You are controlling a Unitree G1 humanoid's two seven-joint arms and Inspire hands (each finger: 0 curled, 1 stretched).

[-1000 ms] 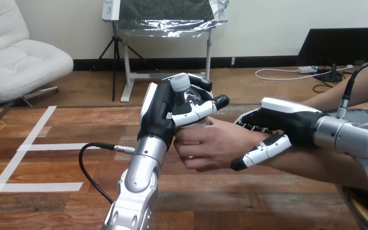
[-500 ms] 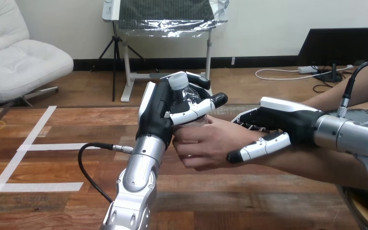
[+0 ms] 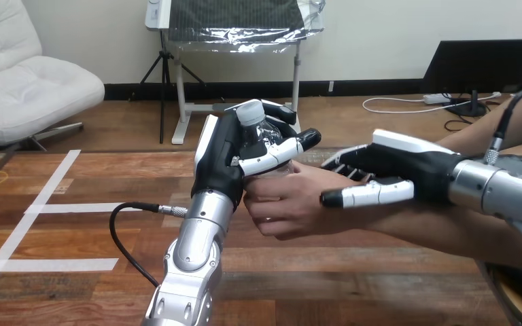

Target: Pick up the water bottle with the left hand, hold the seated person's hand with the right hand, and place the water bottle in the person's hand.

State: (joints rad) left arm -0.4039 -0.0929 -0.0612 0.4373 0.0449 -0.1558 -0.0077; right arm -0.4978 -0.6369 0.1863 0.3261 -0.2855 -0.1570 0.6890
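- The left robot hand (image 3: 225, 159) is raised above the counter (image 3: 75, 272) at the middle of the head view, and its fingers and thumb are seen curled round the water bottle (image 3: 259, 134).
- The water bottle is held upright in that grasp, clear of the counter. Its pale cap is seen above the robot hand, and its clear upper body between the thumb and the fingers.
- The person's hand (image 3: 292, 204) is reached in from the right and is closed round the lower part of the water bottle, just under the left robot hand's thumb, so that both hands are on it.
- The right robot hand (image 3: 408, 163) is held over the person's wrist, just right of the person's hand. It is spread, with its thumb (image 3: 363, 196) laid out straight along the near side of the wrist and its fingers (image 3: 345, 165) extended on the far side.
- Whether the wrist is actually pressed by the thumb or the fingers cannot be made out with certainty; no curl round it is seen.
- Strips of white tape (image 3: 47, 207) are laid on the counter at the left, well apart from the hands.
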